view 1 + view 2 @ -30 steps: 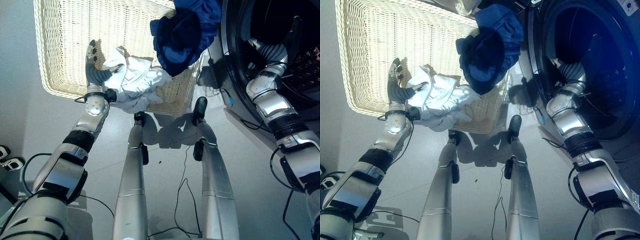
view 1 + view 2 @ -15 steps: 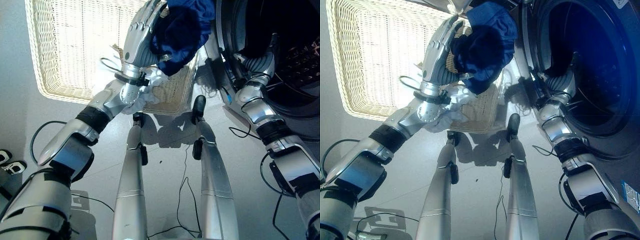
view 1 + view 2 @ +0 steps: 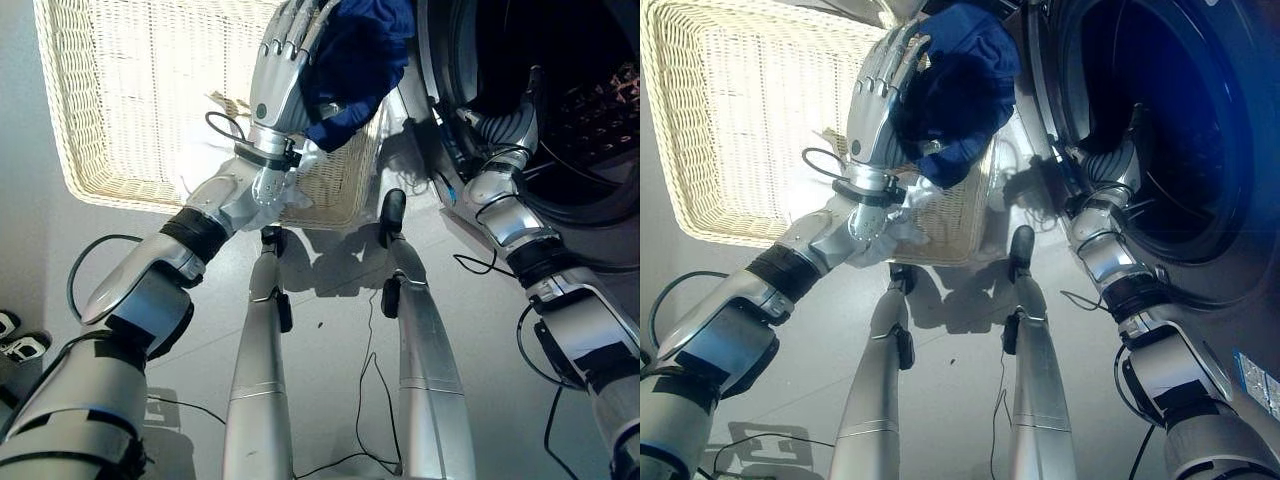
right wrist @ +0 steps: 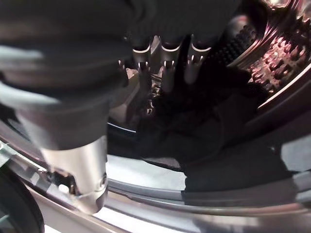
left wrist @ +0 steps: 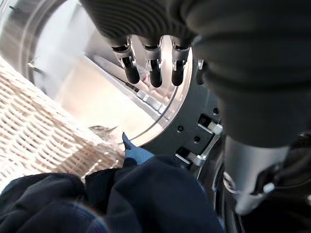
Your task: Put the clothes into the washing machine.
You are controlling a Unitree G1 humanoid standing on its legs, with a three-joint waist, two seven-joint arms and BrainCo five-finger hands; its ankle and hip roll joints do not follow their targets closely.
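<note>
Nearest to me, just below my left wrist, a white garment [image 3: 290, 175] lies bunched against the near wall of the wicker basket [image 3: 120, 110], so that piece is not loaded yet. My left hand [image 3: 280, 75] is raised above it with fingers straight and relaxed, grasping nothing; the palm and thumb side of the hand faces a dark blue garment [image 3: 355, 55] that is heaped on the basket's far right corner, beside the washing machine [image 3: 1120, 130]. From my left wrist the blue cloth [image 5: 146, 194] sits under the hand, with the fingers [image 5: 153, 73] reaching past it toward the machine's round door frame [image 5: 165, 116].

My right hand [image 4: 163, 65] is inside the drum, fingers extended and loose, holding nothing. Something dark lies low in the drum under it, but I cannot tell whether it is clothing.

I judge the job barely begun or partway: at least two garments wait outside the machine.

For room, the basket's right rim stands just beside the door opening, leaving a narrow gap. The opening itself is wide, though my right arm [image 3: 1105, 240] already occupies it, so the blue garment would need to pass beside that arm
</note>
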